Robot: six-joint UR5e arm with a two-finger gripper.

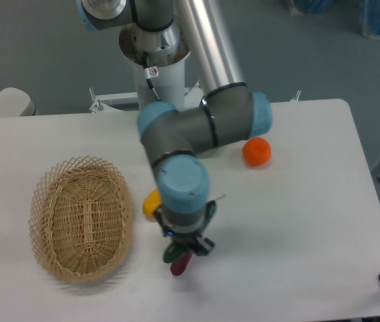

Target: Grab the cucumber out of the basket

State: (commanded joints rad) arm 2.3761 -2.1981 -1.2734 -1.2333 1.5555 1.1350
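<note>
Now gripper (186, 247) clamps the cucumber (175, 252), held off the tabletop near the front edge, long axis diagonal, low end front-left. Basket (82, 227) sits well apart by the left edge.

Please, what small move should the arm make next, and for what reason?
Probably a short sideways move to bare table before lowering. The tool appears shut on the cucumber, which is already out of the basket; the basket looks empty. Right under the tool lies a purple vegetable, and a yellow fruit sits close beside the wrist, so lowering here would likely hit them.
</note>
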